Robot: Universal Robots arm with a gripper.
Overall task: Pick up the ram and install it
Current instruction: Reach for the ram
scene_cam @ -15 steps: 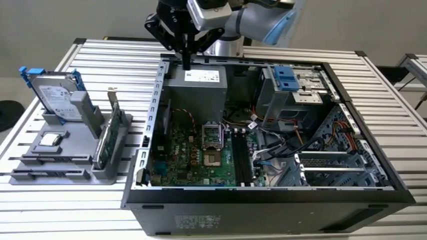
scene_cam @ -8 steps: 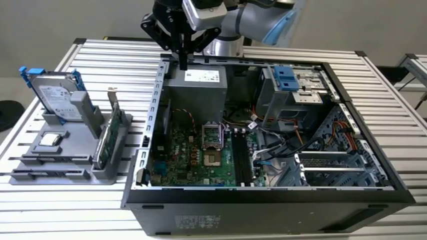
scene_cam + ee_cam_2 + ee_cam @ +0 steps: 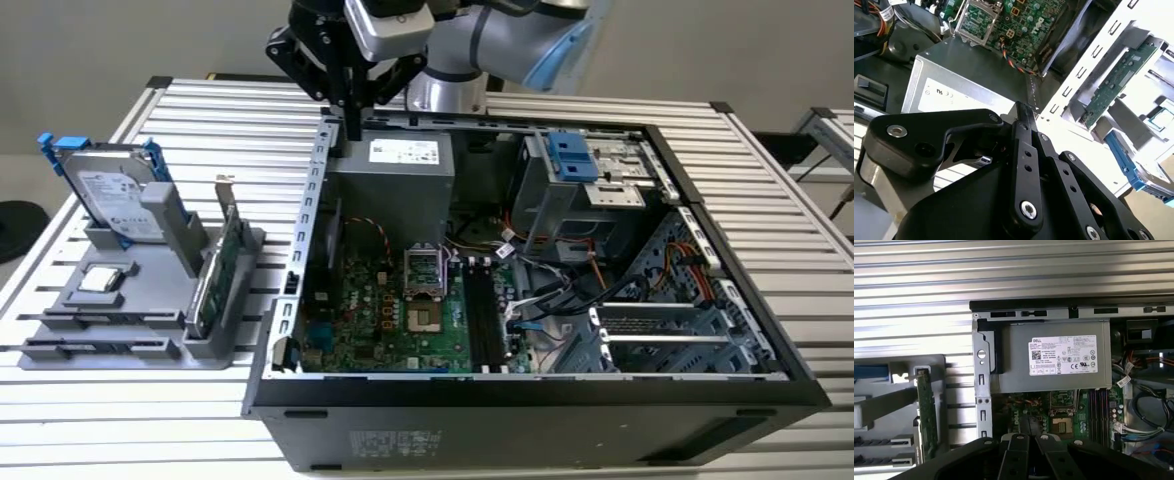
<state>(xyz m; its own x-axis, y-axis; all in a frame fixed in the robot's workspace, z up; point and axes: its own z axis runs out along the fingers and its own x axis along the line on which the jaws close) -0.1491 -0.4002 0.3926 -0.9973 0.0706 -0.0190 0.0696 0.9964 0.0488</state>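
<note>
- Robotics lab or test bench, not a home.
- Robot arm (image 3: 494, 40) over a slatted metal table (image 3: 200, 110).
- Open computer case (image 3: 534, 420) lies on the table.
- Grey holder (image 3: 120, 330) racks a hard drive (image 3: 114, 195) and a card (image 3: 220, 270).

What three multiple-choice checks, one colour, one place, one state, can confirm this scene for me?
1. Rails on the hard drive in the holder are: A red; B yellow; C blue.
2. The gripper hangs over: A the hard drive; B the power supply edge by the case wall; C the holder.
3. The gripper is: A shut and empty; B open; C shut on the hard drive.
Answers: 1 C, blue rails flank the drive; 2 B, its tip is at that edge in the exterior view; 3 A, nothing sits between its jaws in either wrist view.
</note>
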